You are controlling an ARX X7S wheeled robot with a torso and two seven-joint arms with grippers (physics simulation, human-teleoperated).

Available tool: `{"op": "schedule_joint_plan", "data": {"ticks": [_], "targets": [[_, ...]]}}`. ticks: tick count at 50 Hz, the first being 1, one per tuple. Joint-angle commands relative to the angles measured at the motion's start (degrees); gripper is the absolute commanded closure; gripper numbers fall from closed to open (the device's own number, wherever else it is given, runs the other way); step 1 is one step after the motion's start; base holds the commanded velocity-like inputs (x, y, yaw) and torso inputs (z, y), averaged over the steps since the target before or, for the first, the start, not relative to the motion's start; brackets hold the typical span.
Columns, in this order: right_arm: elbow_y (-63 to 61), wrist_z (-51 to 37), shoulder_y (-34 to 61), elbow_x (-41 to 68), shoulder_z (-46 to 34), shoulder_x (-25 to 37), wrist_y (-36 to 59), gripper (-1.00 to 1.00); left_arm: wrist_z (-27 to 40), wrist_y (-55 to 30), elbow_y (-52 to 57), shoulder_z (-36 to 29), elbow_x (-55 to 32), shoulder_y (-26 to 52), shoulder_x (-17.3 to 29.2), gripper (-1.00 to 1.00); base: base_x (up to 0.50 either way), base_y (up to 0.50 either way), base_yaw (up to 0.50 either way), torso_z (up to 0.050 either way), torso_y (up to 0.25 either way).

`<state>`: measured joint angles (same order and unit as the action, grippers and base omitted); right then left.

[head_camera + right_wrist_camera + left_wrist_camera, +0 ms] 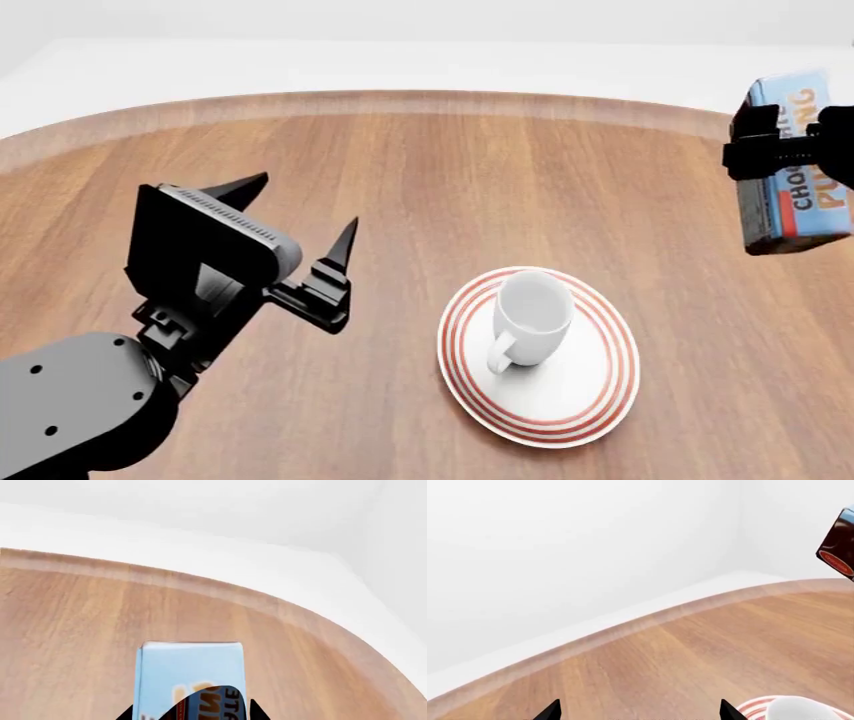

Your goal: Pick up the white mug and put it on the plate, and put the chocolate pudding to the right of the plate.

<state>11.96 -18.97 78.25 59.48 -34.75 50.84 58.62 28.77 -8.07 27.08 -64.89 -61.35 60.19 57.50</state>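
Left gripper (296,215): jaws spread wide, nothing held, raised over the wooden counter's (400,170) left half. White mug (531,318): upright on the plate (587,385), handle toward the near edge; plate near the counter's near edge. Right gripper (787,155): clamped on the chocolate pudding (798,165), held above the right edge.

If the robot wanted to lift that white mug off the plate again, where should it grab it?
Probably by the rim, from straight above. The mug stands upright on the plate with its mouth open to the top, so one finger could go inside and one outside the wall. The handle points toward the robot; gripping the rim on the far side or the flanks avoids it. The open left gripper is nearest.
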Motion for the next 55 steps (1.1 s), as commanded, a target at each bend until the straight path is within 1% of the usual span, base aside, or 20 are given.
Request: {"op": "schedule_joint_plan", "data": {"ticks": [1,5,8,13,22,37,49,55], "targets": [[13.76,9.27,4.36,-8.36,-4.7,-7.06,-1.98,1.0,-1.86,0.47,0.06,1.13,0.63,-0.53,-1.19,-1.0,0.0,0.0,0.0,0.0,0.0],[15.33,11.55,4.92,-9.1,-5.98,-7.27,-1.96,1.0,-1.91,0.52,-0.04,1.12,0.7,-0.67,-1.23,-1.0,0.0,0.0,0.0,0.0,0.0],[19.38,13.0,6.29,-9.48,-6.39,-7.92,-1.15,1.0,-1.99,0.45,-0.06,1.06,0.79,-0.68,-1.41,-1.0,0.0,0.0,0.0,0.0,0.0],[23.63,14.24,6.9,-10.76,-6.93,-8.83,-2.47,1.0,-2.08,0.41,-0.09,1.06,0.81,-0.74,-1.43,-1.0,0.0,0.0,0.0,0.0,0.0],[34.97,19.06,9.71,-16.0,-11.48,-13.45,-5.44,1.0,-2.35,0.22,-0.18,1.17,0.71,-0.54,-1.61,-1.0,0.0,0.0,0.0,0.0,0.0],[38.82,22.49,7.48,-18.03,-14.13,-14.69,-7.69,1.0,-2.37,0.38,-0.38,1.27,0.75,-0.91,-1.69,-1.0,0.0,0.0,0.0,0.0,0.0],[39.82,20.88,3.99,-17.22,-12.71,-12.84,-8.86,1.0,-2.16,0.1,-0.27,1.31,0.94,-0.91,-1.7,-1.0,0.0,0.0,0.0,0.0,0.0],[41.91,21.19,3.26,-17.23,-12.38,-13.34,-10.05,1.0,-2.13,-0.03,-0.33,1.29,1.0,-0.96,-1.83,-1.0,0.0,0.0,0.0,0.0,0.0]]}}
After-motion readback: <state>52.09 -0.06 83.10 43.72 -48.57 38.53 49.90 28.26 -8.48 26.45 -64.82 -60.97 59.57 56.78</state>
